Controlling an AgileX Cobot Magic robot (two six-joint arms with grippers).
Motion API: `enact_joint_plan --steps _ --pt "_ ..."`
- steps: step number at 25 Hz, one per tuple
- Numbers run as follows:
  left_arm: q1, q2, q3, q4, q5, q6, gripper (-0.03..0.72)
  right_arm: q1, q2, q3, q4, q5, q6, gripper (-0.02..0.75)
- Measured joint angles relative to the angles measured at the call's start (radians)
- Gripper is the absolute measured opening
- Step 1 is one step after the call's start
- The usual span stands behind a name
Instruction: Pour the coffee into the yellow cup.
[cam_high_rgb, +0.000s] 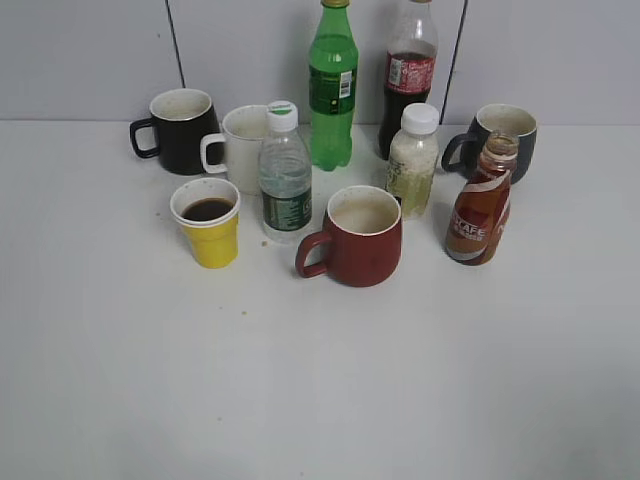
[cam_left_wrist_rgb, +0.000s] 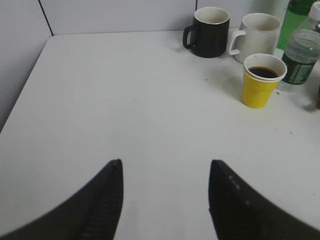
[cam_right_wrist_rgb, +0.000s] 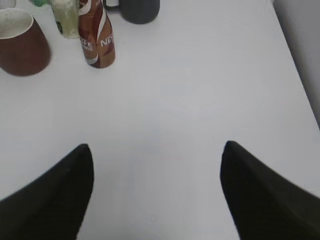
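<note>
Two end effectors are mine, and neither shows in the exterior view; each appears only in its own wrist view. My left end effector (cam_left_wrist_rgb: 165, 200) hangs above bare white surface (cam_left_wrist_rgb: 125, 110) with its jaws spread wide and nothing between them. My right end effector (cam_right_wrist_rgb: 157, 190) is also spread wide and holds nothing, over a bare stretch of the same surface.

The yellow cup (cam_high_rgb: 207, 222) stands upright on the left side of the group, with dark coffee (cam_high_rgb: 208, 210) inside it, just beside a clear water bottle (cam_high_rgb: 285, 175). The coffee bottle (cam_high_rgb: 479, 205), brown with its cap off, stands upright on the right, in front of a grey mug (cam_high_rgb: 502, 138) and well apart from the yellow cup. A red mug (cam_high_rgb: 357, 238) sits between them, nearer the front. Behind are a black mug (cam_high_rgb: 178, 130), a white mug (cam_high_rgb: 240, 148), a green bottle (cam_high_rgb: 332, 90), a cola bottle (cam_high_rgb: 408, 75) and a small white-capped bottle (cam_high_rgb: 413, 162)
</note>
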Motion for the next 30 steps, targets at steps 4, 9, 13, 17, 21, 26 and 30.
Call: enact_joint_plan --steps 4,9,13,17,21,26,30 --pt "0.010 -0.007 0.000 0.000 -0.001 0.000 0.419 -0.001 -0.038 0.000 0.001 0.000 0.000 0.592" --pt "0.010 -0.007 0.000 0.000 -0.001 0.000 0.419 -0.001 -0.041 0.000 0.005 0.000 0.000 0.591" --pt "0.010 -0.007 0.000 0.000 -0.001 0.000 0.419 -0.001 -0.041 0.000 0.005 0.000 0.000 0.591" --pt "0.010 -0.007 0.000 0.000 -0.001 0.000 0.419 -0.001 -0.041 0.000 0.005 0.000 0.000 0.591" --pt "0.010 -0.007 0.000 0.000 -0.001 0.000 0.419 -0.001 -0.041 0.000 0.005 0.000 0.000 0.591" --pt "0.010 -0.007 0.000 0.000 -0.001 0.000 0.419 -0.001 -0.041 0.000 0.006 0.000 -0.001 0.591" --pt "0.010 -0.007 0.000 0.000 -0.001 0.000 0.419 -0.001 -0.041 0.000 0.006 0.000 0.000 0.591"
